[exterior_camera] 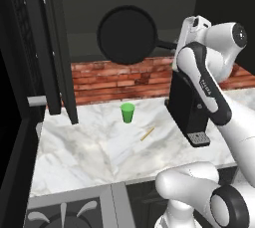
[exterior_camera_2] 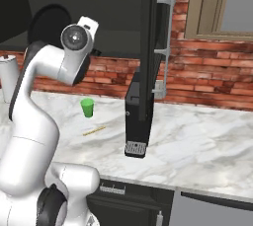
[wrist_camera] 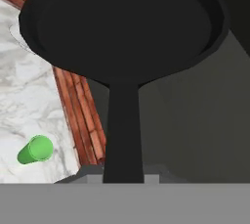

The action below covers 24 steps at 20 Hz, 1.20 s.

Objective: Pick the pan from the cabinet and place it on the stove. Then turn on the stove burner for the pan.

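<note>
Closest to the hand camera, the long thin black handle of the pan [wrist_camera: 124, 37] runs straight down into the gripper [wrist_camera: 123, 176], whose fingers are pinched tight on the handle's end. That pan is a flat, round, matte-black disc with a low raised rim. In the left base view it hangs in the air, tipped up nearly on edge with its round face toward the camera, in front of the dark opening of the cabinet [exterior_camera: 55, 48] and high above the worktop [exterior_camera: 99, 147].

White marble with soft grey veining covers that worktop, backed by a wall of rough red brick [exterior_camera: 114, 80]. Toward the back edge, near the brick, a small bright green cup [exterior_camera: 128, 112] of smooth plastic look stands upright. A thin tan stick [exterior_camera: 147, 134] lies flat nearer the middle, well apart from the cup. At the right stands a boxy black coffee machine [exterior_camera: 187, 107] with a small perforated grey drip tray at its foot.

One charcoal cabinet door [exterior_camera_2: 150, 47] stands swung open, edge-on in the right base view, with a long silver bar handle. By the worktop's front left corner, the light grey grates of the stove [exterior_camera: 64, 217] show. No writing can be read except the name FRANKA on the robot's arm.
</note>
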Motion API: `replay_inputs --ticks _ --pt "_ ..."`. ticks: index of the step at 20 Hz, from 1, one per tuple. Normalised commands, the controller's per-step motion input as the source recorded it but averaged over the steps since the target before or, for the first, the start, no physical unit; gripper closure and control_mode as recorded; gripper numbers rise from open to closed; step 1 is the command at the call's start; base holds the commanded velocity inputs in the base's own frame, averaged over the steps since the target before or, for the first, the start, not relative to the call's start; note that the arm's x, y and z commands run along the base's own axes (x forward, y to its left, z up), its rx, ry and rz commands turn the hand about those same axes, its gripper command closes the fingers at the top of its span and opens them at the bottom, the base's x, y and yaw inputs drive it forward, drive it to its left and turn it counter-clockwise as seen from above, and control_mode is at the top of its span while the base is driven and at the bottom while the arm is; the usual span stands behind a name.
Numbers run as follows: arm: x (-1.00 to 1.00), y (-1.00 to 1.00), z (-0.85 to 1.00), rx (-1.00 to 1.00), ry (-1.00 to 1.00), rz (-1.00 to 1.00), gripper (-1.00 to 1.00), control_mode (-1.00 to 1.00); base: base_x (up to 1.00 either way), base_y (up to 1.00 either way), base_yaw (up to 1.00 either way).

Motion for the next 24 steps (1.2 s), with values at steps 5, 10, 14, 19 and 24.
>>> replay_inputs --ticks 5,10,14,19,24 --pt "-0.66 -0.27 -0.05 0.01 0.00 -0.01 1.00 -1.00 0.00 0.00 0.00" --pt "-0.61 -0.14 -0.09 0.00 0.00 -0.01 1.00 -1.00 0.00 0.00 0.00" --pt "-0.53 0.00 -0.15 0.00 0.00 -0.03 1.00 -1.00 0.00 0.00 0.00" --pt "-0.20 0.01 -0.07 0.00 0.01 -0.01 1.00 -1.00 0.00 0.00 0.00" --pt "-0.05 0.00 0.00 0.00 0.00 0.00 1.00 -1.00 0.00 0.00 0.00"
